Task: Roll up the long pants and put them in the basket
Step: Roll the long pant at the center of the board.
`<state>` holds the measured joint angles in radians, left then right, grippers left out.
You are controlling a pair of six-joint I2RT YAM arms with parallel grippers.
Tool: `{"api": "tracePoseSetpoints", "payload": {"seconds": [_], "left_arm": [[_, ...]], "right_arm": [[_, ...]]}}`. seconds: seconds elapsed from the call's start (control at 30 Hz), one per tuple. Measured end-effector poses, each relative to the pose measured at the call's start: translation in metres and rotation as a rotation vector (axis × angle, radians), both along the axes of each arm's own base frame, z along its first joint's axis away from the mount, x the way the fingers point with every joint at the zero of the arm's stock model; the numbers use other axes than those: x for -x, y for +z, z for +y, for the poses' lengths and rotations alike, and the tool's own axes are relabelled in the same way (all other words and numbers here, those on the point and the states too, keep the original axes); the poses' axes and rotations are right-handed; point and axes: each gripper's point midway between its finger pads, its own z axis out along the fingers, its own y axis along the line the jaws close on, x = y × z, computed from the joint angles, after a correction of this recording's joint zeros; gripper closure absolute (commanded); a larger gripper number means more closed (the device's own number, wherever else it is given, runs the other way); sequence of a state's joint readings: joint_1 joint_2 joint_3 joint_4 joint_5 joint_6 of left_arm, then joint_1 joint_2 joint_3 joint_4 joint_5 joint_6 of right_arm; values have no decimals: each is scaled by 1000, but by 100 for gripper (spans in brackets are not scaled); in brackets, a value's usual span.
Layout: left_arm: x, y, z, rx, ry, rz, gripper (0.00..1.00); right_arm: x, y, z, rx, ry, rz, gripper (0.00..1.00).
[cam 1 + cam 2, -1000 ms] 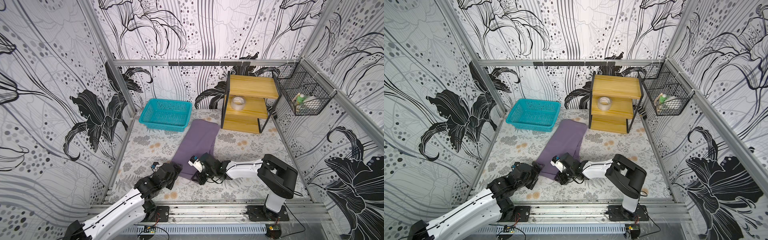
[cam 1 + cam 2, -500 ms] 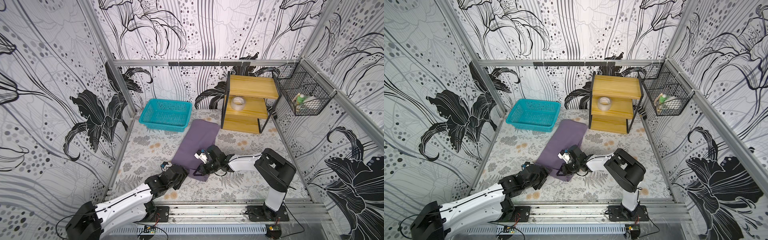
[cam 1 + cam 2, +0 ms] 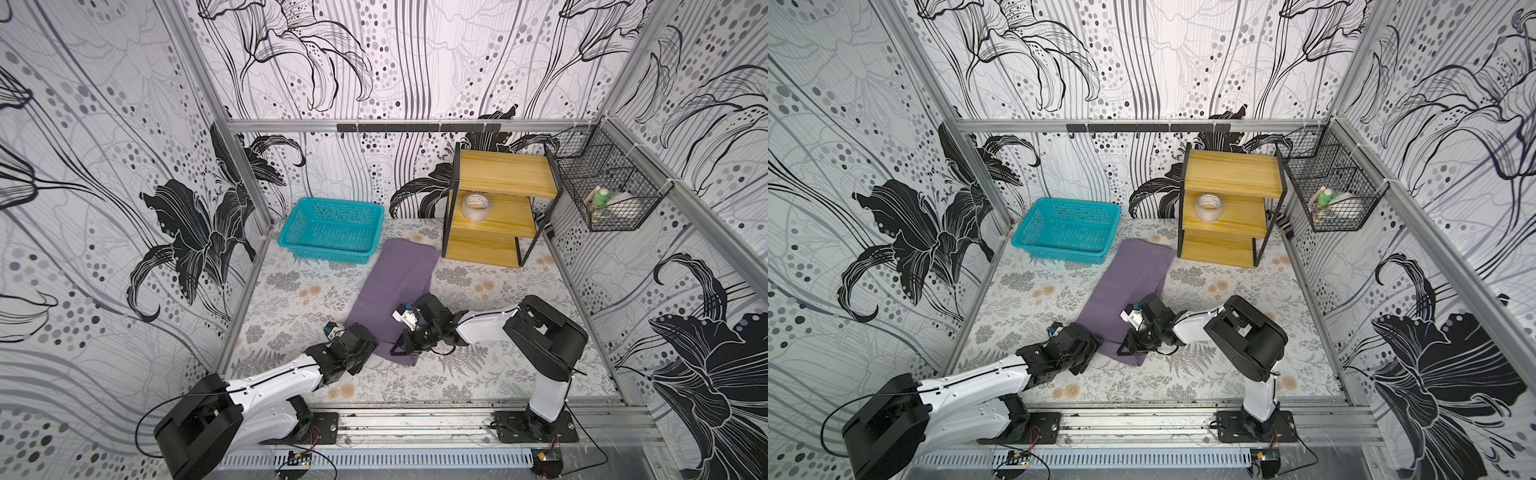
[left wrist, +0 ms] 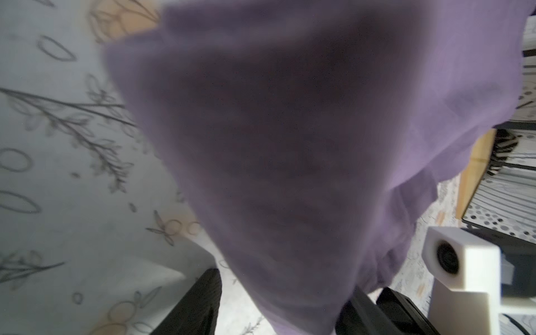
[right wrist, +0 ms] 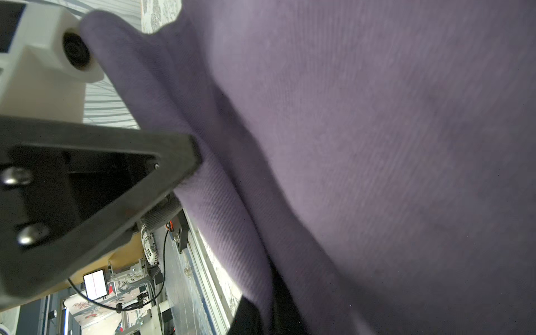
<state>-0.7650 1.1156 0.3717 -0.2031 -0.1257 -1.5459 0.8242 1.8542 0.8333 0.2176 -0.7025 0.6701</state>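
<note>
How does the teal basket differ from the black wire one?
The teal basket is plastic, stands on the table and is empty. The wire basket is black metal, hangs on the side wall and holds a green-topped item. Both are open-topped.

No legible text, number, brand or sign in any view.

- Tape roll (image 3: 476, 206) on middle board of wooden shelf (image 3: 505, 173), far right: dark print on inner core, too small to read in both top views.
- Green bottle (image 3: 601, 198) in wire basket (image 3: 623, 216) on right wall: no readable label.
- Right wrist view: white band (image 5: 148, 246) with black printed marks, blurred; small lit screen (image 5: 95, 284) beyond table edge, content unreadable.
</note>
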Motion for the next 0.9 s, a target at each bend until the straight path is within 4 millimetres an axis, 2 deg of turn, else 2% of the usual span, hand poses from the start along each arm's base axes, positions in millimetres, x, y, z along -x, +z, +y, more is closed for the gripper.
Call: {"api": "tracePoseSetpoints", "payload": {"seconds": [0.13, 0.2, 0.3, 0.4, 0.47, 0.57, 0.73, 0.9], "left_arm": [[-3, 8, 6, -6, 15, -23, 17], [-6, 21, 6, 17, 14, -66, 13], [-10, 40, 6, 55, 18, -132, 15], [-9, 49, 8, 71, 19, -153, 28], [-6, 46, 8, 79, 14, -150, 35], [4, 26, 12, 64, -1, -102, 41], [12, 4, 15, 19, -19, -30, 31], [-2, 4, 10, 17, -12, -27, 31]], "right_arm": [[-1, -1, -1, 4, -8, 3, 100], [-2, -1, -1, 6, -17, 9, 100], [-4, -1, -2, 8, -28, 18, 100], [-5, -1, -3, 9, -37, 26, 100], [-5, -1, -3, 11, -42, 33, 100], [-5, -1, -2, 9, -44, 34, 100], [-5, -1, -2, 10, -44, 34, 100], [-5, -2, -3, 12, -47, 32, 100]]}}
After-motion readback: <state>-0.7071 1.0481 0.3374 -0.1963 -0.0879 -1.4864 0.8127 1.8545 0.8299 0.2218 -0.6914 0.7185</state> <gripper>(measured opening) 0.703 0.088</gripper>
